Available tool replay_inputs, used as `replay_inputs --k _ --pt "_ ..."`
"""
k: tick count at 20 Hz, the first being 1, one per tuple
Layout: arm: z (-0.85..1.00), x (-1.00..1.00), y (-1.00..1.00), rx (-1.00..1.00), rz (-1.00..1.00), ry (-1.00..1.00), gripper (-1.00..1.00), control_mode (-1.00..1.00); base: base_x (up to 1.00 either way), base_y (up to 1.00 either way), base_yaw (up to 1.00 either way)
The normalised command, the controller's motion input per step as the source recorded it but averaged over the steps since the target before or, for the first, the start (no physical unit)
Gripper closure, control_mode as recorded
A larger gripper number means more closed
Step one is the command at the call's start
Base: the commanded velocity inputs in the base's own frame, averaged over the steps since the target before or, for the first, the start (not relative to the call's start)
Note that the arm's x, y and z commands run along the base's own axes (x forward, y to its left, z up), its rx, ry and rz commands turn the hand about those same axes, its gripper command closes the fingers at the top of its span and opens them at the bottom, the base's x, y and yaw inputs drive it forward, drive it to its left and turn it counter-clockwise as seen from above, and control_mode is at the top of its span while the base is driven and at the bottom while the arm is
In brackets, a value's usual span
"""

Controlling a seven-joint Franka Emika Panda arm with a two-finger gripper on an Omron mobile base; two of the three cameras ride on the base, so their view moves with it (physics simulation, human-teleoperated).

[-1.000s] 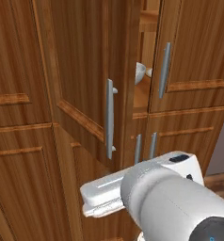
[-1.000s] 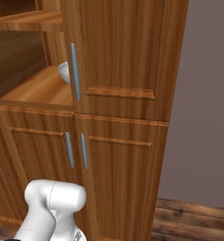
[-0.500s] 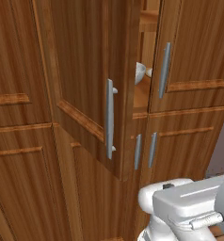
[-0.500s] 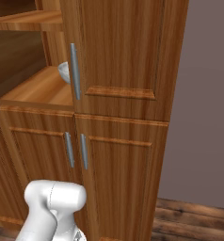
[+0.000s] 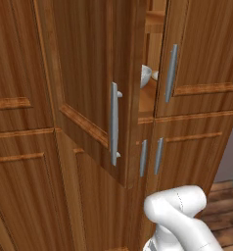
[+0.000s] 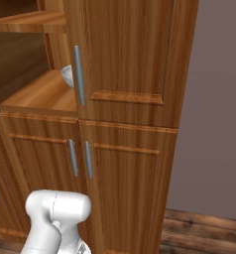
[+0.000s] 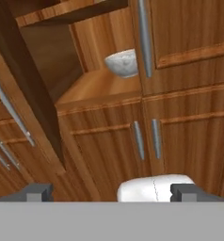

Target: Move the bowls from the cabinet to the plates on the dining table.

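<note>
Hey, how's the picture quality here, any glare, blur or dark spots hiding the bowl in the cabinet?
Left base view: sharp, no glare; open door hides most of the bowl. Right base view: shelf recess shadowed. Hand view: bowl evenly lit, slightly soft.

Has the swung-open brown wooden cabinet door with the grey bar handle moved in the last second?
No. In the left base view the open cabinet door keeps the same place against the shut door beside it, with the grey-white bowl showing in the gap.

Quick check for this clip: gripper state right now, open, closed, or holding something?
Gripper: open, jaws spread wide and holding nothing; it faces the cabinet, whose shelf carries a grey-white bowl.
</note>
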Motion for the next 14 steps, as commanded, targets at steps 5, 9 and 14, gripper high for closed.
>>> replay_inputs --k 5,9,14 --pt "0.0 0.36 -0.23 0.02 0.0 0.05 -1.0 -1.0 0.0 0.0 0.0" --pt "0.0 0.58 0.0 0.0 0.0 0.08 -1.0 -1.0 0.0 0.0 0.0" --pt "0.03 0.43 0.0 0.0 0.0 0.12 -1.0 -1.0 0.0 0.0 0.0"
